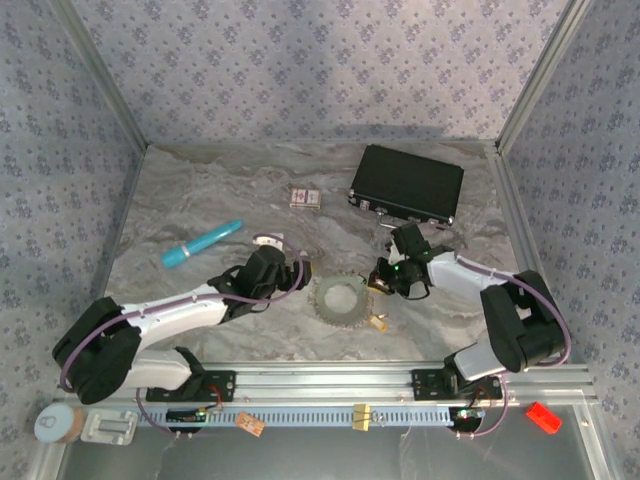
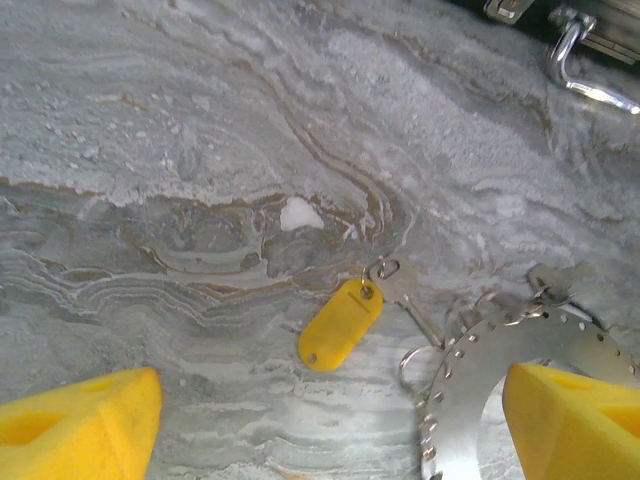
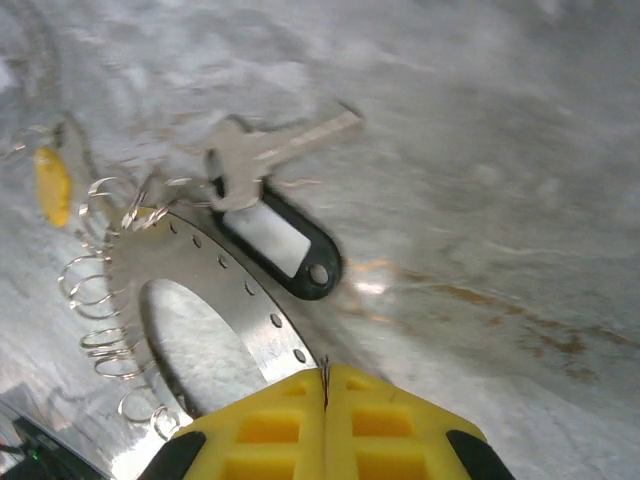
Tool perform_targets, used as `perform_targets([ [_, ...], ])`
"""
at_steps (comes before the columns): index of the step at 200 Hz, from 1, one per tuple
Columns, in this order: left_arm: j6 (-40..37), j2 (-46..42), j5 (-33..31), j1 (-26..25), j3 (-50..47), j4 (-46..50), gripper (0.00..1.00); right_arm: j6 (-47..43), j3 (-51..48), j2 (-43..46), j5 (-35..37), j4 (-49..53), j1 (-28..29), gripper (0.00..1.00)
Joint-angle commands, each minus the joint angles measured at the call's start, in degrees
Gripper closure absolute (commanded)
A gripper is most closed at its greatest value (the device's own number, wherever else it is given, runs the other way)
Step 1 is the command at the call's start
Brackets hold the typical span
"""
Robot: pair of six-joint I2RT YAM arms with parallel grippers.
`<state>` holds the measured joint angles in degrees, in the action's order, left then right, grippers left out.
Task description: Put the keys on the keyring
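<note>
The keyring point(image 1: 340, 298) is a flat silvery disc with a hollow centre, a holed rim point(image 2: 478, 380) and wire loops point(image 3: 100, 310) along its edge. A key on a yellow tag point(image 2: 340, 322) lies on the table just beside the disc point(image 3: 210, 290), also visible as a yellow tag point(image 1: 378, 322) point(image 3: 52, 185). A silver key point(image 3: 270, 155) on a black tag with a white label point(image 3: 282, 245) rests against the rim. My left gripper point(image 2: 330, 435) point(image 1: 298, 275) is open; one finger point(image 2: 575, 420) hangs over the disc. My right gripper point(image 3: 325, 400) point(image 1: 385, 283) is shut at the rim's edge.
A black case point(image 1: 407, 184) stands at the back right, its metal latch point(image 2: 585, 60) close by. A small red-and-white box point(image 1: 305, 197) and a teal pen-like stick point(image 1: 202, 243) lie further back and left. Patterned walls enclose the marbled table point(image 1: 200, 190).
</note>
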<state>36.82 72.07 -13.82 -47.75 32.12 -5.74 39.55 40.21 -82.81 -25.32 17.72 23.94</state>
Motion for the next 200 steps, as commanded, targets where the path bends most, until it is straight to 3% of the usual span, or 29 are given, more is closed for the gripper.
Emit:
perform_targets([
  [1, -2.85, -3.79, -3.15, -0.38, -0.2, 0.23, 0.13, -7.91, 4.65, 3.1, 0.15, 3.77, 2.04, 1.0],
  [36, -9.95, -9.08, -5.69, -0.35, -2.11, -0.81, 0.13, -18.49, 10.09, 3.96, -2.51, 6.34, 5.25, 1.0],
  [68, -22.13, -12.59, -3.75, -0.32, -2.22, -1.55, 0.16, -29.01, 15.21, 4.21, -5.48, 9.39, 7.52, 1.0],
  [131, -50.77, -17.99, 12.79, -0.29, -1.44, 1.08, 0.51, -47.35, 23.19, 6.18, -8.25, 19.35, 11.62, 1.0],
  [156, -54.54, -19.88, 20.12, -0.2, -1.35, 1.26, 0.53, -51.53, 26.24, 6.31, -6.76, 23.37, 13.15, 1.0],
  [200, -52.89, -17.74, 30.75, 0.22, -1.78, -3.14, 0.68, -58.37, 29.72, 6.62, -4.56, 26.8, 16.37, 1.0],
])
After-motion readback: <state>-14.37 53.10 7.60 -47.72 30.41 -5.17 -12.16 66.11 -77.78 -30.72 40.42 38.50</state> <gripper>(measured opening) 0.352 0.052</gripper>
